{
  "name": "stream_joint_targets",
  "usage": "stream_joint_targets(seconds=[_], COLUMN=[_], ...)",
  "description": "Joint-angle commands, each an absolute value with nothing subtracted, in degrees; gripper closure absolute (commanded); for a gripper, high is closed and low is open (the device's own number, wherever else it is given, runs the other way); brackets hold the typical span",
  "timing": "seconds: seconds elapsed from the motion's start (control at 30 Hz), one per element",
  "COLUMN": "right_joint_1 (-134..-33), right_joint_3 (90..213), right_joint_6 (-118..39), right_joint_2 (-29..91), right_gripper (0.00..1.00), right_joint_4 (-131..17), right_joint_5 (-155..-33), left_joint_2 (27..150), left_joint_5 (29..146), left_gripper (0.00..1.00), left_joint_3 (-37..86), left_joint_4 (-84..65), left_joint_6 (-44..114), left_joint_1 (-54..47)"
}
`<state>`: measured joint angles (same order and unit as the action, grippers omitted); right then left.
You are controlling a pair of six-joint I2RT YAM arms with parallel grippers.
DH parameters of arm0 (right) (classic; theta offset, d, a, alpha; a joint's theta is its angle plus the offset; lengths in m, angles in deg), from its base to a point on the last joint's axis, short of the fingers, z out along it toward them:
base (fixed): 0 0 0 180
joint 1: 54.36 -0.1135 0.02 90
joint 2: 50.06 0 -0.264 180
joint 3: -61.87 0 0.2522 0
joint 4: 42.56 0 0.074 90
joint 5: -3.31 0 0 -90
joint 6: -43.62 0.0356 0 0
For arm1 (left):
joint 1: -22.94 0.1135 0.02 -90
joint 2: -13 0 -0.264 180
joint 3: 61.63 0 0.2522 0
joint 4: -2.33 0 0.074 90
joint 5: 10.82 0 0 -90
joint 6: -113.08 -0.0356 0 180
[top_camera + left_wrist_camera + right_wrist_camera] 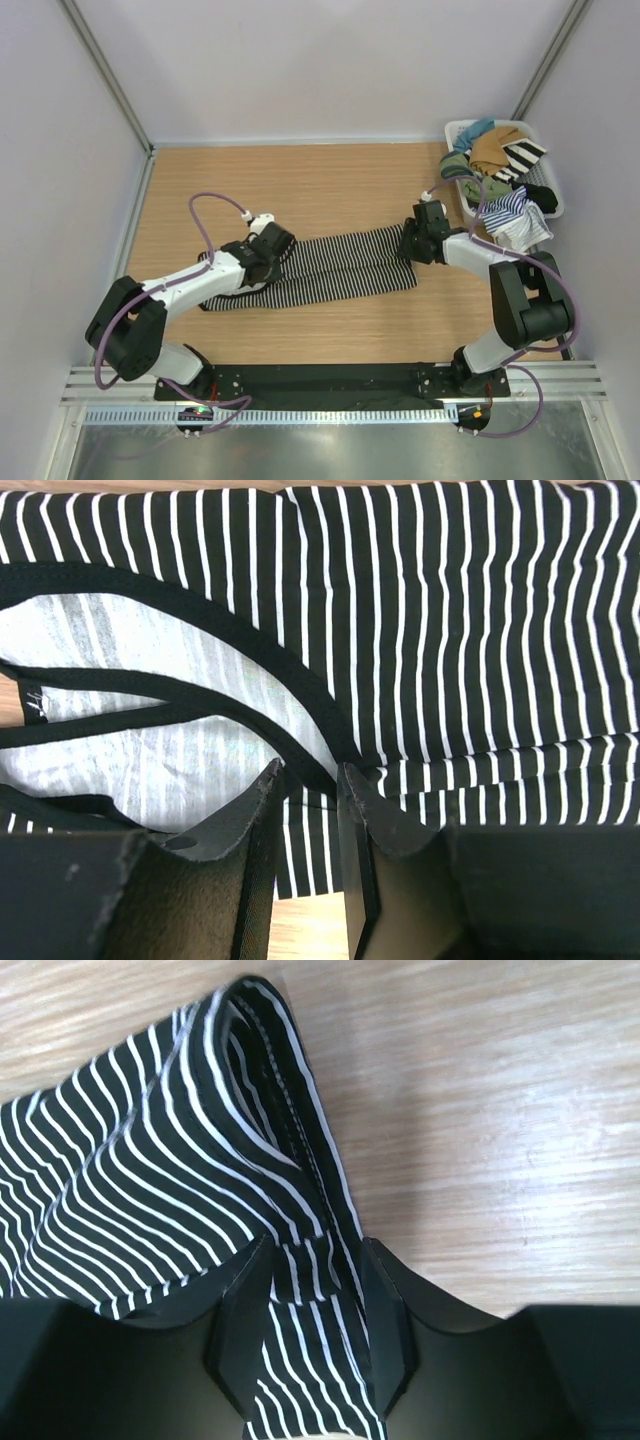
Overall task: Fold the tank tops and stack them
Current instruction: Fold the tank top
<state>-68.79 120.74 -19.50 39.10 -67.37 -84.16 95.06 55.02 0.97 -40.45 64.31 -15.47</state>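
The light wooden desk gives me open wood all along the far side, between the back wall and the fine black-and-white striped tank top, plus a narrower bare strip between that top and the arm bases. The top lies across the middle with my left hand on its left end and my right hand at its right end, so both block a straight crossing there. On the right, a white plastic basket heaped with clothes fills the far corner, a blue-and-white striped top hangs over its near rim close to the right arm, and pale side walls close in both sides.
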Motion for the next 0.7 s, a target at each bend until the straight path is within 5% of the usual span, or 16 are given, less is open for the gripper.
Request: stream_joint_targets(seconds=[0.0,0.43,0.67], right_joint_1=[-70.2,-72.8,-74.2], right_joint_3=[124.1,126.2,124.2], right_joint_6=[-20.7,-21.1,-19.8], right_joint_2=[40.3,42.1,37.0], right_gripper=[0.53,0.99,0.93], right_joint_4=[-66.9,-68.4,-70.3], right_joint_5=[-81.0,-76.3,-74.0], left_joint_2=[95.9,96.2,97.7], left_joint_5=[54.7,55.7,56.1], left_gripper=[0.71,0.72,0.72], left_joint_3=[3.2,4.5,4.8], left_joint_4=[-39.3,-39.4,-38.4], left_joint_6=[63.3,63.1,63.7], left_joint_1=[-15.2,-15.1,-15.1])
